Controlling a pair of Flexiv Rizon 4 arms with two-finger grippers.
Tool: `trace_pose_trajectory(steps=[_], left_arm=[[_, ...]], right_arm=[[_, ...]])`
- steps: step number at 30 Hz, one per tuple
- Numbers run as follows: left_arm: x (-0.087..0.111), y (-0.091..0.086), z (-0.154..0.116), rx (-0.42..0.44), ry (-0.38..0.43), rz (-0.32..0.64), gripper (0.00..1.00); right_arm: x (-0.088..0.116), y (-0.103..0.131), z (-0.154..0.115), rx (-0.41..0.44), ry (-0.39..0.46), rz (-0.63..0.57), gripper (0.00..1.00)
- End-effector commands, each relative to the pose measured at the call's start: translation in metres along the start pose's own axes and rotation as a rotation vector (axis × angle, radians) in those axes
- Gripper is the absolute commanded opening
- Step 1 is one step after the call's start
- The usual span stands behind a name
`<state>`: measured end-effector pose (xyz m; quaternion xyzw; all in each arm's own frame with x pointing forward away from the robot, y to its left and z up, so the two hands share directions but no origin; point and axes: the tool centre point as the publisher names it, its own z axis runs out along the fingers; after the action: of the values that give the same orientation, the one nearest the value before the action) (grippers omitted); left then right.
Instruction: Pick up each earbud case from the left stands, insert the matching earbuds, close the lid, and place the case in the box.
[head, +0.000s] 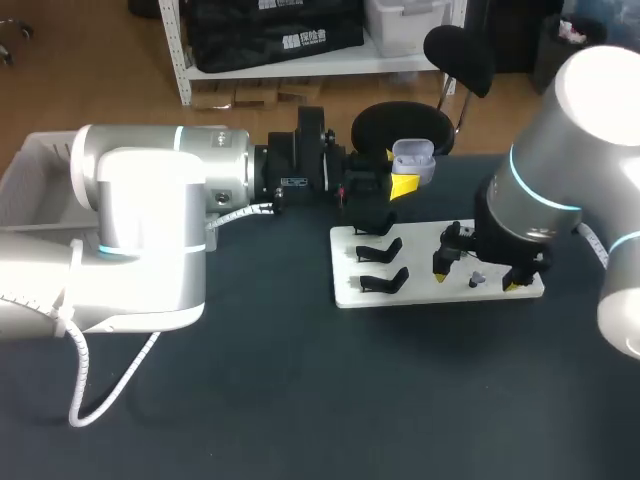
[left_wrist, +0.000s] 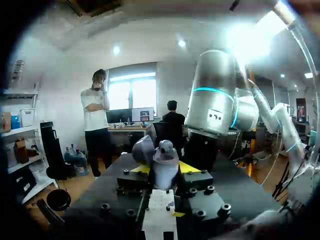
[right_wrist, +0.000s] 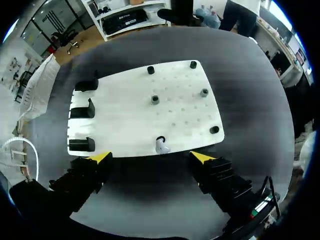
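Note:
My left gripper (head: 402, 178) is held above the table's far edge, shut on an open pale earbud case (head: 413, 155) with its lid up. In the left wrist view the case (left_wrist: 164, 162) sits upright between the yellow tips of the left gripper (left_wrist: 165, 170). My right gripper (head: 476, 279) stands open, low over the right end of a white board (head: 420, 282). A small white earbud (head: 477, 278) rests on the board between its fingers. In the right wrist view the earbud (right_wrist: 161, 146) lies at the board's near edge, just ahead of the open right gripper (right_wrist: 151, 158).
Three black stands (head: 380, 252) line the board's left side, all without a case; they appear as stands (right_wrist: 82, 111) in the right wrist view. Several small dark pegs (right_wrist: 155, 99) dot the board (right_wrist: 175, 117). A white box (head: 30, 180) sits at the table's far left.

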<state>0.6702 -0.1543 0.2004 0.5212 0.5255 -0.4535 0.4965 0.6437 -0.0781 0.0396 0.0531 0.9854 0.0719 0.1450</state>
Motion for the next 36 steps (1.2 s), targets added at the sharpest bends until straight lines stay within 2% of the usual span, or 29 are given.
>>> trace_pose_trajectory(steps=[1, 5, 7, 11, 13, 14, 17, 18, 21, 36], left_arm=[[0.001, -0.001, 0.0, -0.005, -0.007, 0.003, 0.0], [0.001, -0.001, 0.0, -0.005, -0.007, 0.003, 0.0], [0.001, -0.001, 0.0, -0.005, -0.007, 0.003, 0.0], [0.001, -0.001, 0.0, -0.005, -0.007, 0.003, 0.0], [0.001, -0.001, 0.0, -0.005, -0.007, 0.003, 0.0], [0.001, -0.001, 0.0, -0.005, -0.007, 0.003, 0.0], [0.001, -0.001, 0.0, -0.005, -0.007, 0.003, 0.0], [0.001, -0.001, 0.0, -0.005, -0.007, 0.003, 0.0], [0.001, -0.001, 0.0, -0.005, -0.007, 0.003, 0.0], [0.001, -0.001, 0.0, -0.005, -0.007, 0.003, 0.0]], right_arm=[[-0.008, -0.003, 0.005, -0.001, 0.017, 0.01, 0.79], [-0.01, -0.007, 0.006, 0.004, 0.031, 0.025, 0.79], [-0.01, -0.007, 0.006, 0.0, 0.033, 0.031, 0.71], [-0.007, -0.007, 0.002, -0.023, 0.044, 0.063, 0.75], [-0.006, -0.007, 0.001, -0.028, 0.044, 0.069, 0.73], [-0.005, -0.007, 0.001, -0.029, 0.043, 0.07, 0.68], [-0.003, -0.007, 0.003, -0.031, 0.043, 0.074, 0.63], [-0.002, -0.007, 0.003, -0.032, 0.043, 0.076, 0.51], [0.0, -0.008, 0.004, -0.028, 0.041, 0.072, 0.46], [0.004, -0.015, 0.011, -0.029, 0.047, 0.054, 0.42]])
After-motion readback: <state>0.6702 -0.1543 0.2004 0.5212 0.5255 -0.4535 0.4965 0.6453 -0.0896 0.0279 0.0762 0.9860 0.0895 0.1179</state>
